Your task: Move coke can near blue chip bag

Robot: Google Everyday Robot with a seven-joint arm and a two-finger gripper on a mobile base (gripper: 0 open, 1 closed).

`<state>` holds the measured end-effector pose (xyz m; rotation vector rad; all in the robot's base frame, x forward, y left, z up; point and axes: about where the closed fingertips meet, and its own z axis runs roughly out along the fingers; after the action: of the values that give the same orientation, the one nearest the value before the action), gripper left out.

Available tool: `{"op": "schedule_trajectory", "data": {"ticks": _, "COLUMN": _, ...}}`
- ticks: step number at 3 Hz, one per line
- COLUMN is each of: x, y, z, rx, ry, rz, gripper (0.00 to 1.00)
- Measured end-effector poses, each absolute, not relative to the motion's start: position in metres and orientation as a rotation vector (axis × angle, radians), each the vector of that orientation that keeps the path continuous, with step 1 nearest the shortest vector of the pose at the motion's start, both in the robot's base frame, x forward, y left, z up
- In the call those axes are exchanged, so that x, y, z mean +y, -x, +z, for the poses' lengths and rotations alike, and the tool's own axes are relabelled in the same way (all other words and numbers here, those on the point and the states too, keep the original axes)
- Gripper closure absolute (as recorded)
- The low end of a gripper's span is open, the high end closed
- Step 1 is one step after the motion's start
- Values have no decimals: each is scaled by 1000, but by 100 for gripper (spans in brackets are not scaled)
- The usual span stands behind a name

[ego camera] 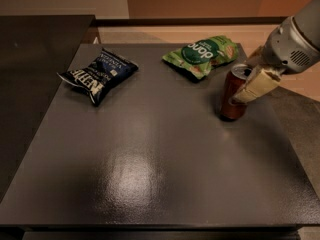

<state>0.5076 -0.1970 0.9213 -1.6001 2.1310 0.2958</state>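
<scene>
The coke can [231,96], red with a silver top, is held just above the dark table [150,174] at the right side, leaning slightly. My gripper [246,80] comes in from the right and is shut on the can's upper part, one cream finger [256,85] across its front. The blue chip bag [98,74] lies at the table's far left, well apart from the can.
A green chip bag [202,55] lies at the far edge, just up and left of the can. The table's right edge runs close behind the can. A dark counter [35,49] adjoins on the left.
</scene>
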Motion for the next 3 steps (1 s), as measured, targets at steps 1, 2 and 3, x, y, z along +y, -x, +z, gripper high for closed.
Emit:
{"op": "schedule_trajectory", "data": {"ticks": 1, "x": -154, "y": -524, "z": 932, "rx": 2122, "ry": 1631, "rz": 338, "gripper": 100}}
{"op": "schedule_trajectory", "data": {"ticks": 2, "x": -46, "y": -583, "z": 933, "rx": 2057, "ry": 1702, "rz": 416, "gripper": 100}}
{"op": "schedule_trajectory", "data": {"ticks": 3, "x": -10, "y": -602, "z": 931, "rx": 2028, "ry": 1722, "rz": 430, "gripper": 100}}
